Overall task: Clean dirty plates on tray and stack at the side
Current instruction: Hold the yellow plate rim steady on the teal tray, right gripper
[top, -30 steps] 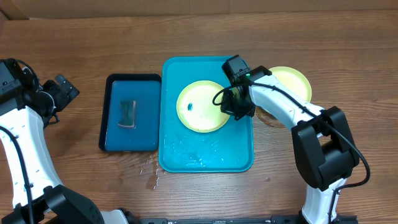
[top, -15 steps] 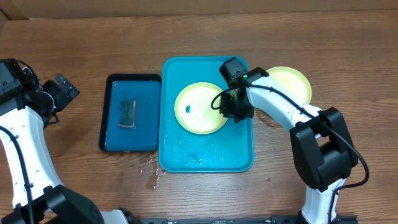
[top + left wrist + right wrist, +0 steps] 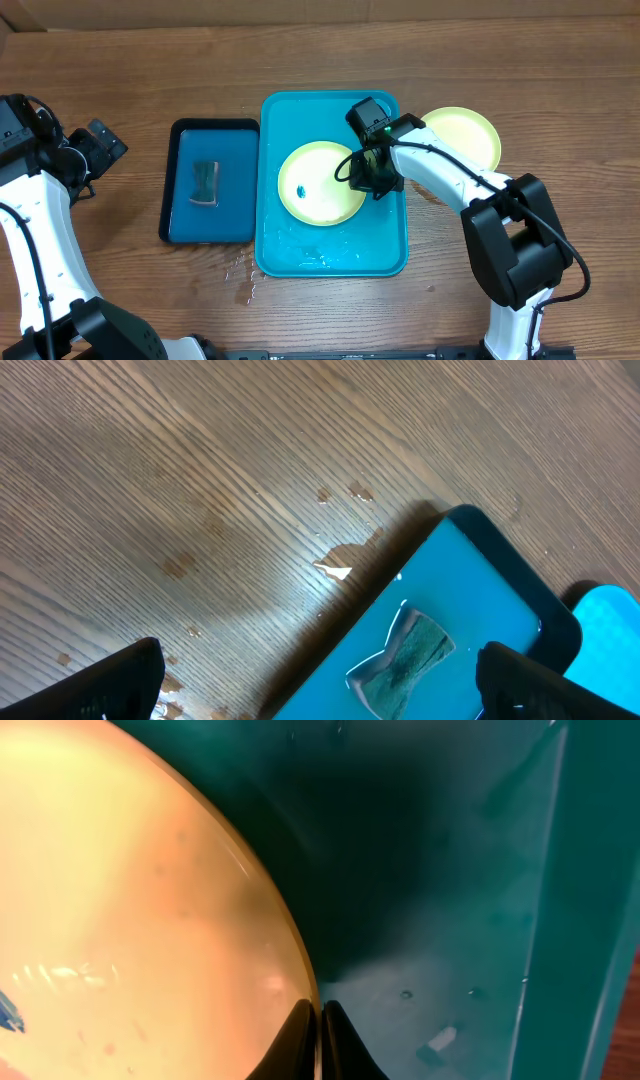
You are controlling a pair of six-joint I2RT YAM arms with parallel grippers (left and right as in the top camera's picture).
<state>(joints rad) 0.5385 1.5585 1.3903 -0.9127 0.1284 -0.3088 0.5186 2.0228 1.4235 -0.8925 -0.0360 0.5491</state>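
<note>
Overhead — two yellow plates (image 3: 325, 195) (image 3: 470, 135), two trays (image 3: 300, 250) (image 3: 235, 205)

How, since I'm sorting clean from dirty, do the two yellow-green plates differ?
The tray plate lies in the turquoise tray; the table plate sits on the table to its right. The tray plate carries a small blue smear; the table plate shows none where visible. The right claw is shut on the tray plate's rim; the table plate is ungripped. Both are round, shallow, pale yellow-green.
</note>
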